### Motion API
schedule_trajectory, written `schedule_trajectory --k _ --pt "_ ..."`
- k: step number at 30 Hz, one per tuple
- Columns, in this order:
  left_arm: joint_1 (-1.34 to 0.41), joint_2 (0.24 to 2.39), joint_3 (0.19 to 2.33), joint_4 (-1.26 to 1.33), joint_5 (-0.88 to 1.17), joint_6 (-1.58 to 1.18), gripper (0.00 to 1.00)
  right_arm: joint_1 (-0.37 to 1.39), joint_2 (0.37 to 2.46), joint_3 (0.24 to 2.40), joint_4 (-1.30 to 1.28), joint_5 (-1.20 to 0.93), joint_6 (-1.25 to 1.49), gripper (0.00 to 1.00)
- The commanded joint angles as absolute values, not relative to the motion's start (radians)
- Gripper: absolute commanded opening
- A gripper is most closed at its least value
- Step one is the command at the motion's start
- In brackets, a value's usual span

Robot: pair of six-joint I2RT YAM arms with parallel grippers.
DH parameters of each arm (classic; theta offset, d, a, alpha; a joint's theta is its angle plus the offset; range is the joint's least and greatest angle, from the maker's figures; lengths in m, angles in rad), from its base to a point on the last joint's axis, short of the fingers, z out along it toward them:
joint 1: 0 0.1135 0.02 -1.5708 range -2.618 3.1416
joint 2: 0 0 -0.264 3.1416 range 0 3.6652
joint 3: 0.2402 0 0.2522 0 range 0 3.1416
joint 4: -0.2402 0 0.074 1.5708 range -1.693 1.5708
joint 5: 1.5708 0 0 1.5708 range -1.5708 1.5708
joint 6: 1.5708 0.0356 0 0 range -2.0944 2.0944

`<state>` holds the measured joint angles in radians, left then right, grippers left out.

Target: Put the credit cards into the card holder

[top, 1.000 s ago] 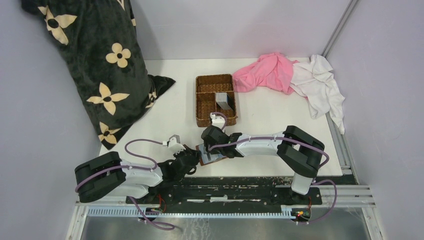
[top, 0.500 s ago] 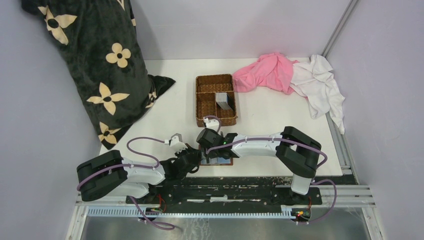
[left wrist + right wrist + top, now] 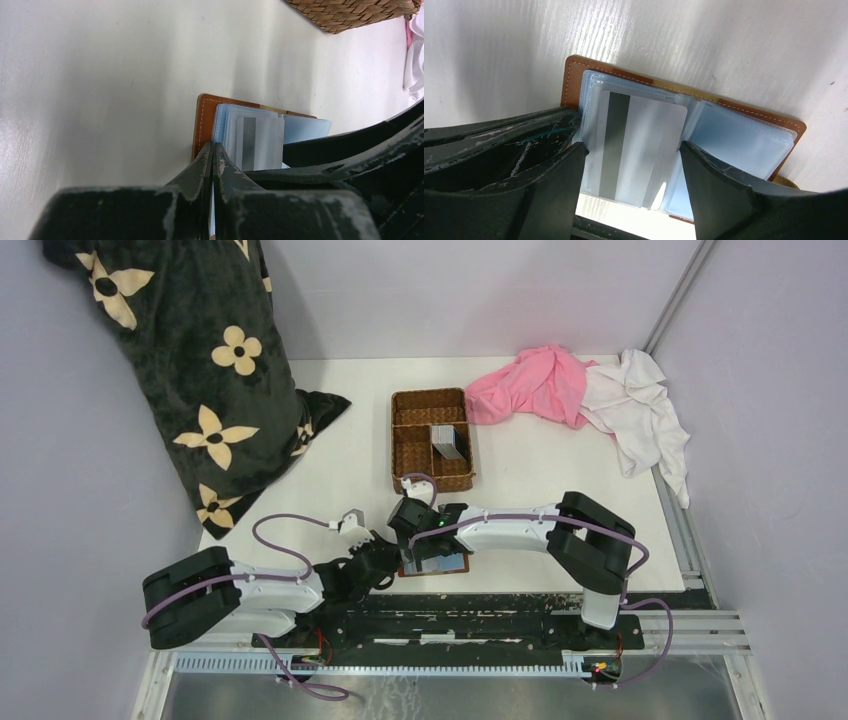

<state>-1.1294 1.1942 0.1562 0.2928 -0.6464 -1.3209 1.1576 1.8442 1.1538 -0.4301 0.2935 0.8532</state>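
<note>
The brown leather card holder [image 3: 447, 566] lies open near the table's front edge, its clear sleeves facing up [image 3: 744, 135]. A grey credit card [image 3: 639, 145] with a dark stripe sits in its left sleeve, also seen in the left wrist view [image 3: 255, 142]. My right gripper [image 3: 631, 147] hangs open just above that card, one finger on each side, holding nothing. My left gripper [image 3: 214, 150] is shut on the card holder's near left edge [image 3: 204, 120]. More credit cards [image 3: 450, 441] stand in the wicker basket.
The brown wicker basket [image 3: 430, 395] sits behind the card holder at mid table. A pink cloth [image 3: 535, 385] and a white cloth [image 3: 645, 410] lie at the back right. A black flowered cushion [image 3: 190, 370] leans at the left. Both arms crowd the front edge.
My right gripper has opened wide and let go of the card, which now rests in the sleeve. The card holder has settled flat; the left grip has not changed.
</note>
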Motion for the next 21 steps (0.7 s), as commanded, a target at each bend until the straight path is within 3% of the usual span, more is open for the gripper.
schedule_trajectory --k 1,15,18,21 --pt "-1.16 1.22 0.113 0.134 -0.523 -1.334 0.05 1.191 1.913 1.187 -0.431 0.255 0.891 0.77" --pt "-1.161 1.207 0.091 0.16 -0.522 -1.335 0.05 1.216 1.941 1.241 -0.501 0.331 0.928 0.65" --pt "-1.16 1.194 0.085 0.158 -0.523 -1.334 0.05 1.217 1.939 1.241 -0.503 0.343 0.934 0.55" --pt "-1.161 1.173 0.076 0.146 -0.532 -1.343 0.05 1.217 1.93 1.239 -0.501 0.35 0.932 0.59"
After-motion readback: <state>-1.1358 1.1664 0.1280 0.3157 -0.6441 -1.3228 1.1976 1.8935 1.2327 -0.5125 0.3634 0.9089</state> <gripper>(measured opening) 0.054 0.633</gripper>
